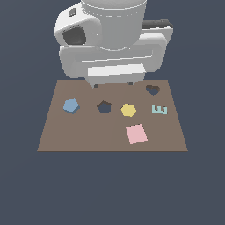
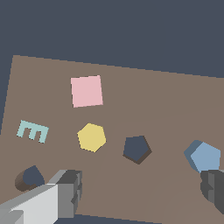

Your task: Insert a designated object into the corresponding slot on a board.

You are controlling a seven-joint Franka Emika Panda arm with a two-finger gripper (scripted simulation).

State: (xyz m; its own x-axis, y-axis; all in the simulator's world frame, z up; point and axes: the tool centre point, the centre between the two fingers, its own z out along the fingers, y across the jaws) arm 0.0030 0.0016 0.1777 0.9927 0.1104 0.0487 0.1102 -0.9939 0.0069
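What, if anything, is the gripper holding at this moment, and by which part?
Nothing. The gripper is open, its fingers spread apart above the board. The blue block lies ungrasped beside one fingertip.

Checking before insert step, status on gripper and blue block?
Gripper open, empty, above board. Blue block loose on board, not in pentagon slot. Slot clear; yellow hexagon sits beside it.

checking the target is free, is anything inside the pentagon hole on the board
Nothing shows inside the pentagon hole: both views show only a dark cut-out in the brown board. The blue pentagon block lies apart from it on the board. The gripper covers no part of the hole.
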